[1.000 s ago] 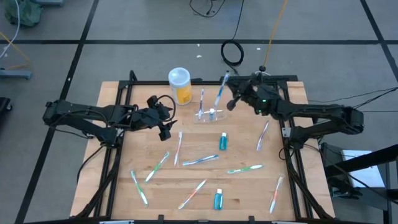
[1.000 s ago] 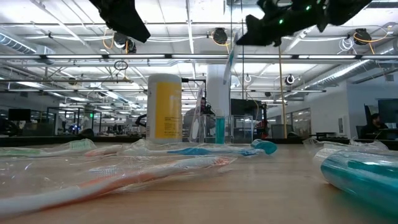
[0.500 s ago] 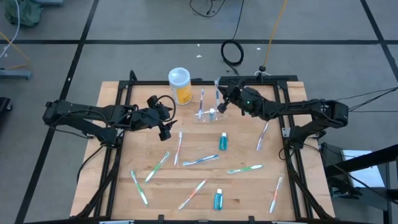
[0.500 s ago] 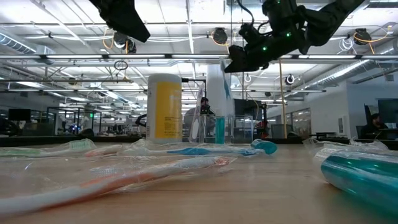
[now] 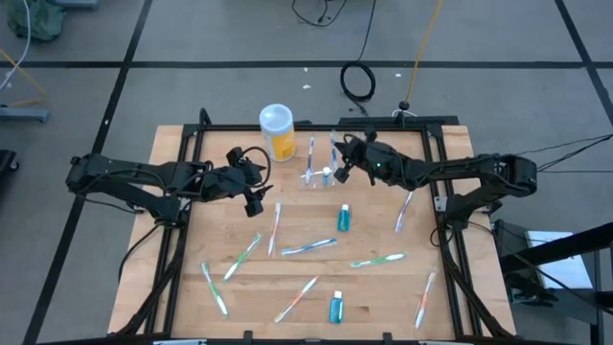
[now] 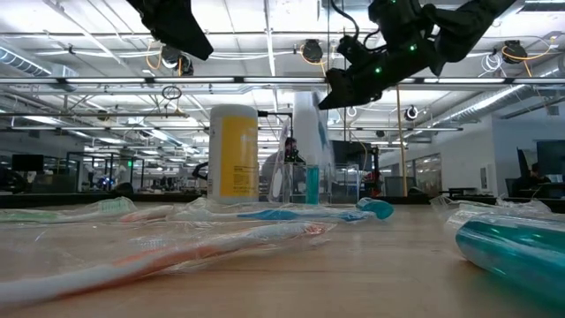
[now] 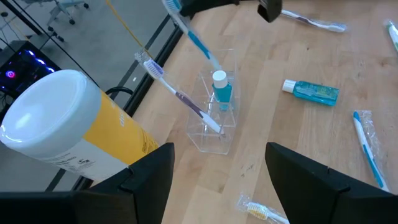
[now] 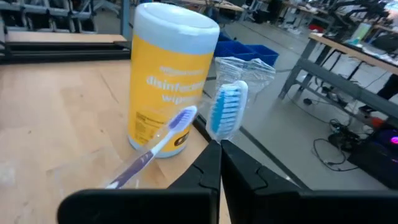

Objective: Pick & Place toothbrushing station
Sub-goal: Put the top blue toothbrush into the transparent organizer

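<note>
Overhead and wrist views of a wooden table point(image 5: 383, 316) strewn with wrapped toothbrushes and small teal tubes. At left, left gripper point(image 5: 257, 189) hovering clear of the boards, jaws part open and empty, facing the back of the table. Just beyond it, yellow canister point(image 5: 276, 132) with a white top, upright near the rear edge; label partly legible in the right wrist view as "disinfect… wip…", smaller print beneath unreadable, no brand name made out. Right of the canister, toothbrushing station point(image 5: 323, 178): low clear plastic holder standing on the rear centre of the table, already carrying a purple-handled toothbrush point(image 7: 180, 93) leaning in one slot and an upright teal tube point(image 7: 221, 93) with a white cap. Directly above the holder, right gripper point(image 5: 345, 160), jaws pressed together on the handle of a blue-bristled toothbrush point(image 8: 225, 112), head up, lower end pointing into the holder. Judged handling: holder light, rigid, smooth-walled and probably slippery, easily tipped or slid by a sideways push from a brush; best steadied or lifted by its outer walls low down. Toothbrush light and stiff, best gripped mid-handle. No writing readable on tubes or brushes.
</note>
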Robot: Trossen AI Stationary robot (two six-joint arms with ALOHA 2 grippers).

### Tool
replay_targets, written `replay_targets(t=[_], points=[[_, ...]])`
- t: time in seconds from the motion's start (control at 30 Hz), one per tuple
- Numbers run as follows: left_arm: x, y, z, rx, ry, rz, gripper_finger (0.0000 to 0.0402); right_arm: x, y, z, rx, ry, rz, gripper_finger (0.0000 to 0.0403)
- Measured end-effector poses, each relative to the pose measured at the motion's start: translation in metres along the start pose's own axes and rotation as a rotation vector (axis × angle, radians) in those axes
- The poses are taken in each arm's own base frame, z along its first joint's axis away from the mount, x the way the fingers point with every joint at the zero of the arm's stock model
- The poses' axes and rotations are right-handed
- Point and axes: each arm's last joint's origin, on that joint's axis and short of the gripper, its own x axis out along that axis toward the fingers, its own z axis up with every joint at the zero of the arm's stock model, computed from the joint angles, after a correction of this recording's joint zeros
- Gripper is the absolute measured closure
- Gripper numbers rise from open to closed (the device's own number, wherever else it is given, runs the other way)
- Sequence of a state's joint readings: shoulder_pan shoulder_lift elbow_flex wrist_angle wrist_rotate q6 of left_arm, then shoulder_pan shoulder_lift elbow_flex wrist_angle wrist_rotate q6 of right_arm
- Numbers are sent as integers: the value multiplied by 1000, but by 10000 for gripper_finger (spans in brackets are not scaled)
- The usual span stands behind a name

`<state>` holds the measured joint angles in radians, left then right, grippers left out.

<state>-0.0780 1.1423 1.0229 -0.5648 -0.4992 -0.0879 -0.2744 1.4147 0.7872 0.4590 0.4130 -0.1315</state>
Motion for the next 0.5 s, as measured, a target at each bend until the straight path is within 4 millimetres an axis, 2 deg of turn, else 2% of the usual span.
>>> replay_targets(t=[0.23,0.5], points=[[0,0,0,1,0,-1,146,-7,13,-5,-77,71,-65,403],[0,0,0,-1,0,-1,146,-6,3,-5,-15,78,-257,403]])
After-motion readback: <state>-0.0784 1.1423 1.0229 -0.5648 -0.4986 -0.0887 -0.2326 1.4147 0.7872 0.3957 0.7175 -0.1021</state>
